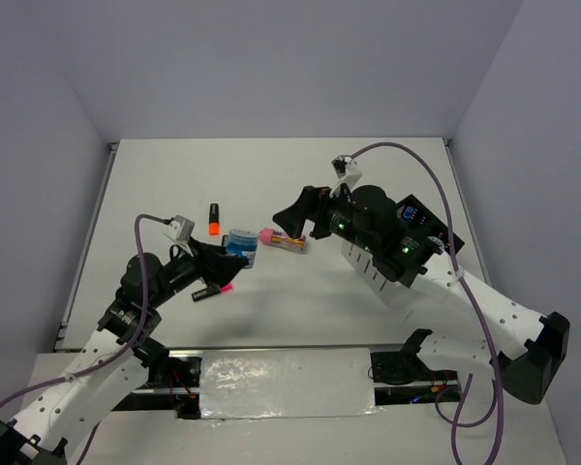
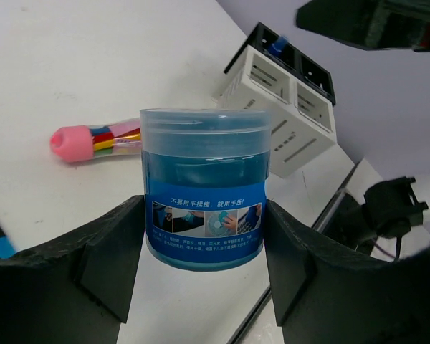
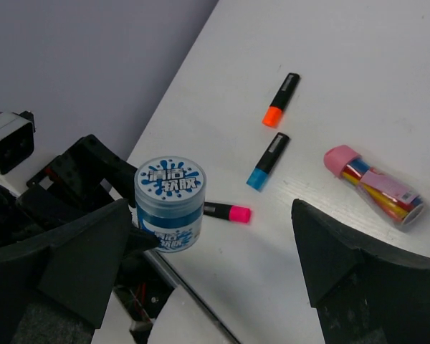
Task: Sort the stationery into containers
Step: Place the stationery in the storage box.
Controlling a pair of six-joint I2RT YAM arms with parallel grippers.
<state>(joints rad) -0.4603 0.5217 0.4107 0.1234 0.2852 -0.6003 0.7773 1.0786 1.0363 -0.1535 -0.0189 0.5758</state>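
Note:
My left gripper (image 2: 203, 222) is shut on a blue round tub (image 2: 204, 190) and holds it upright well above the table; it also shows in the top view (image 1: 240, 242) and the right wrist view (image 3: 169, 202). My right gripper (image 3: 208, 244) is open and empty, hovering above the table near the pink-capped tube (image 3: 373, 185). Orange (image 3: 281, 99), blue (image 3: 267, 161) and pink (image 3: 228, 211) highlighters lie on the table. The white organizer (image 2: 287, 122) stands to the right, mostly hidden under my right arm in the top view (image 1: 368, 266).
Something blue (image 2: 276, 46) sits in the organizer's black compartment. The table's near edge with a metal rail (image 1: 281, 368) runs just below the held tub. Grey walls close in the table at the back and sides.

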